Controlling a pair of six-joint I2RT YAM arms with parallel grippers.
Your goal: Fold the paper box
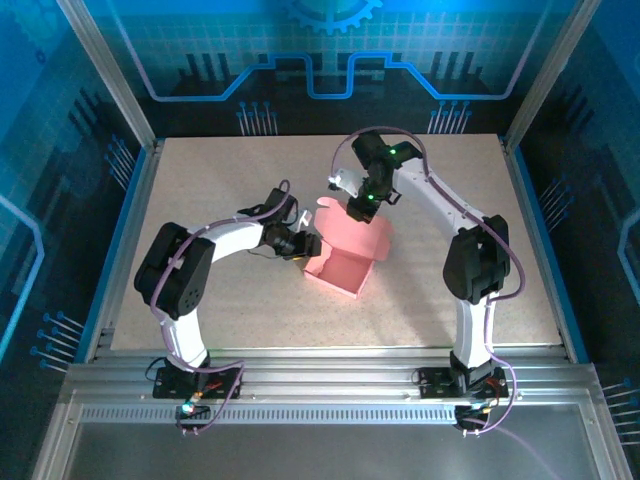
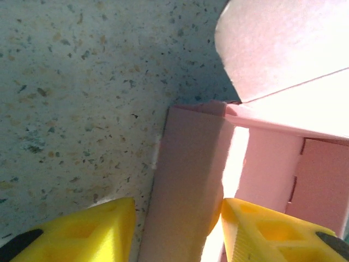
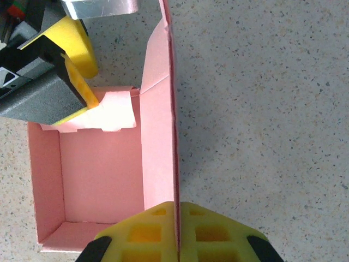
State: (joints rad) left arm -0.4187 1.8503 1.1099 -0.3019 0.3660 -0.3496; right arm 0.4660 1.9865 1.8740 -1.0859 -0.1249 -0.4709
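The pink paper box (image 1: 340,268) stands open-topped in the middle of the table. Its tall flap (image 1: 355,228) rises at the back. My right gripper (image 1: 358,210) hangs over that flap and is shut on its thin upright card (image 3: 173,136), which sits edge-on between the yellow fingers (image 3: 142,234). My left gripper (image 1: 305,240) straddles the box's left wall (image 2: 188,164). Its right finger (image 2: 272,234) touches the inner side. Its left finger (image 2: 82,232) stands a sliver off the outer side. The right wrist view shows a left finger (image 3: 82,84) pressing a small side flap (image 3: 114,112) inward.
The speckled tabletop (image 1: 220,180) lies bare around the box. Aluminium rails (image 1: 320,385) run along the near edge by both arm bases. Blue glass walls (image 1: 320,70) and posts close in the back and sides.
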